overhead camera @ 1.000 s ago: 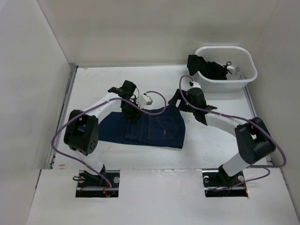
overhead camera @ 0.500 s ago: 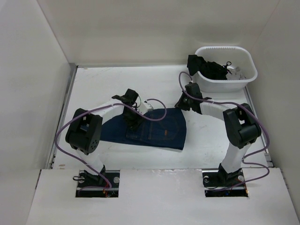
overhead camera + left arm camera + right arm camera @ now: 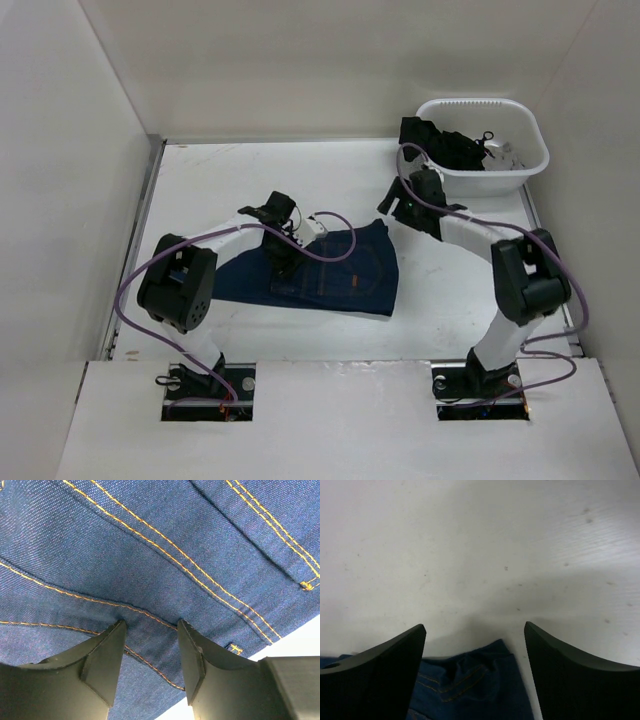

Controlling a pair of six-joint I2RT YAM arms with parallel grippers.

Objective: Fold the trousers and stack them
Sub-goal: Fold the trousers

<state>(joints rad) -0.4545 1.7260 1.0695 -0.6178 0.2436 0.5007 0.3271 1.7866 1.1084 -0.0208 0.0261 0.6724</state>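
- The trousers [image 3: 340,275] are lying folded mid-desk, nearer the near edge. White desk [image 3: 220,180] is showing all round them, widest toward the right.
- The right hand [image 3: 474,625], fingers wide apart and gripping nothing, is hovering off the trousers' far-right corner, having drawn back toward the basket [image 3: 530,160].
- The left wrist view is showing the left hand [image 3: 151,622]: fingers apart, tips pressing stitched denim.

Seen from above, a white counter [image 3: 220,180] holds dark blue trousers [image 3: 345,275], folded into a rough rectangle near the middle. The left tool [image 3: 283,262] is down over their left part. The right tool [image 3: 390,208] hangs just beside their far right corner. A white basket [image 3: 500,183] in the counter's far right corner holds a black garment [image 3: 440,148], partly draped over its rim.
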